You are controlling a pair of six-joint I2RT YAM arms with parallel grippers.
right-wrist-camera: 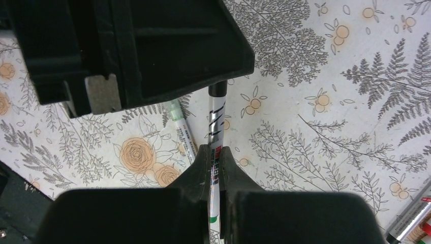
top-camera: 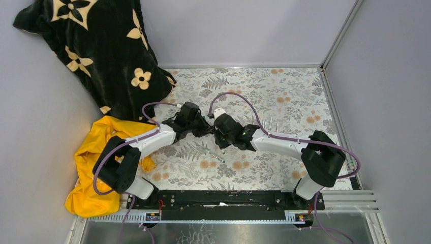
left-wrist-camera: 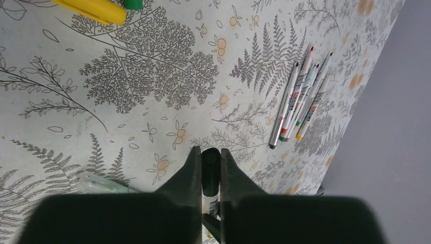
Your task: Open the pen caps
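Black pen cap (left-wrist-camera: pixel 210 161) sits clamped between the left fingers (left-wrist-camera: pixel 190 173), which are closed tight on both of its sides. It belongs to a thin silver-barrelled marker (right-wrist-camera: pixel 215 122) held above the table (top-camera: pixel 284 91), midway between the two arms. The right fingers (right-wrist-camera: pixel 199 170) are closed on the barrel of this held marker, at the printed red band a little way down from the cap. In the right wrist view the cap meets the barrel with no gap showing, so it appears to be seated on the marker's end.

A loose marker (right-wrist-camera: pixel 180 129) with a pale green end lies flat on the table just beside the held marker, on the side nearer the arm bases. A row of about five markers (left-wrist-camera: pixel 300 101) lies side by side, touching one another, well apart from the held marker on the right arm's side; their pointed tips face one way and their coloured ends the other.

On the left arm's side of the held marker, a crumpled yellow cloth (top-camera: pixel 94 152) rests at the table's edge. A black blanket with cream flowers (top-camera: pixel 96 46) is heaped in the far corner.
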